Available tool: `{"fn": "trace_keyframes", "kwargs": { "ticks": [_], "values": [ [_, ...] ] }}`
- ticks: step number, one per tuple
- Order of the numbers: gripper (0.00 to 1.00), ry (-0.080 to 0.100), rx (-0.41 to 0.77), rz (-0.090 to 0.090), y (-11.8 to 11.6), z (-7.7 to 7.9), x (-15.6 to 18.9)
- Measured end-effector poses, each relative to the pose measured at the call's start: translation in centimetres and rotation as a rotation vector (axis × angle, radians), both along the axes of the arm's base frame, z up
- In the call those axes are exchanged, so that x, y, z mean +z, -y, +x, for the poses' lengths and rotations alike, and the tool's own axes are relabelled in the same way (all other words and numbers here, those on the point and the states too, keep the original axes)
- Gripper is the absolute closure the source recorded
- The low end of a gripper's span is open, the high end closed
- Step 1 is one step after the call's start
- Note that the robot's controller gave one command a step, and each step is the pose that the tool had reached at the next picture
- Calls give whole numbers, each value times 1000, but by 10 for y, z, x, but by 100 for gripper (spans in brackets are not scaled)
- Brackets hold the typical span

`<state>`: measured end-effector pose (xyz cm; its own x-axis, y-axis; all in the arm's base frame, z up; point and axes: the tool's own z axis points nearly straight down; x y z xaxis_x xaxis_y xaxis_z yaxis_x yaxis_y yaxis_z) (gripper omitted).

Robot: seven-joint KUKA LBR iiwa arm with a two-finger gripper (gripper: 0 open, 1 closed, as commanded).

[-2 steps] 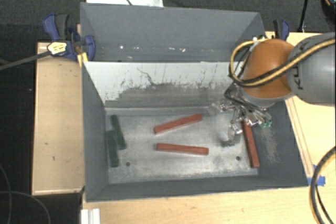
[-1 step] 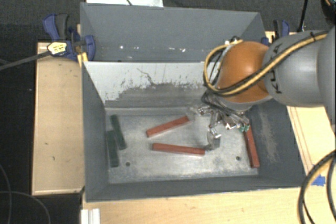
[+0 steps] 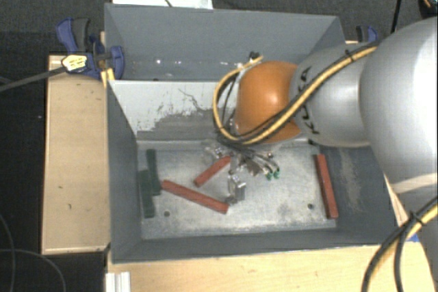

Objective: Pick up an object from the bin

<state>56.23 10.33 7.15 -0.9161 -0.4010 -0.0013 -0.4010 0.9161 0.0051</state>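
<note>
My gripper hangs low in the middle of the bin, under the arm's orange cover. Its tip is right above the right end of a long red stick that lies slanted on the bin floor. A shorter orange-red stick lies tilted just to the gripper's left, its upper end hidden under the gripper's body. A small green bit shows close to the gripper's right side. Whether anything is held I cannot make out.
A dark green bar-shaped piece lies along the bin's left wall. Another red stick lies along the right wall. The arm and its cables cover the bin's upper right.
</note>
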Motion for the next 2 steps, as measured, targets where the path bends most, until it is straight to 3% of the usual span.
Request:
{"fn": "trace_keyframes", "kwargs": {
  "ticks": [1, 2],
  "values": [
    [100, 1, -4, -5, 6, 1, 0],
    [100, 12, -64, -2, -7, -2, 169]
  ]
}}
